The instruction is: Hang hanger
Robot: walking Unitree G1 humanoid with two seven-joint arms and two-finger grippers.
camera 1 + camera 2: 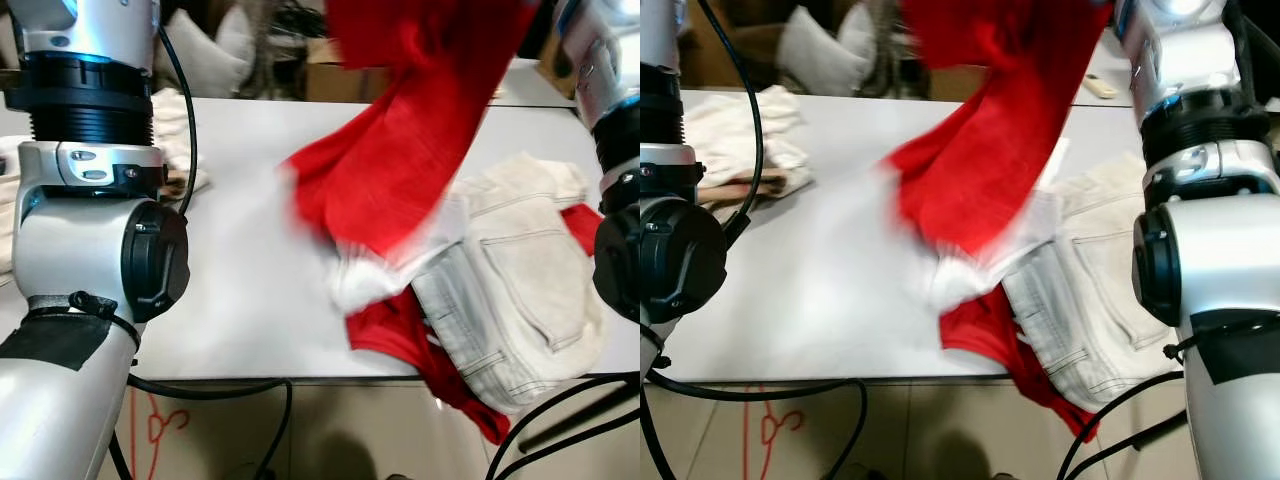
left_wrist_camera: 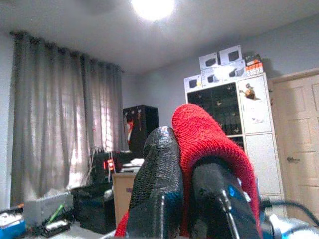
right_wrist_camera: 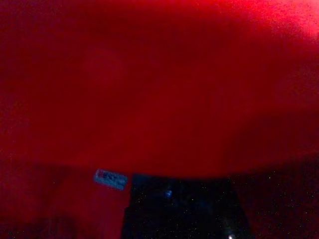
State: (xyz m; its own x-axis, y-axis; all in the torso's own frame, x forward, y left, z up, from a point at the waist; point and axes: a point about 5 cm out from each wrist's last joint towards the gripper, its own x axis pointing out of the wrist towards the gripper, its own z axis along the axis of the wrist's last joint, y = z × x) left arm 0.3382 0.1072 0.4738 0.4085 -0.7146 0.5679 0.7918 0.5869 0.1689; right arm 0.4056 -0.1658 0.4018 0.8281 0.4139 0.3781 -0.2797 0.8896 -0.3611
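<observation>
In the eye views, a red knitted garment [image 1: 400,150] hung blurred above the white table [image 1: 230,300], beside pale denim jeans [image 1: 520,290].

In the left wrist view, the left gripper [image 2: 187,199] had its black fingers [image 2: 157,189] pressed together, pinching the red knit between them.

In the right wrist view, red cloth covered the right gripper [image 3: 184,209]; I cannot tell the state of its fingers. I could make out a red hanger below the table in the eye views.

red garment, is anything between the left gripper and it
No. In the left wrist view the left gripper has its two black fingers shut together on a fold of the red garment, cloth pinched between them. A red hanger can be seen below the table, but no rail can be made out, so the way there cannot be judged.
</observation>
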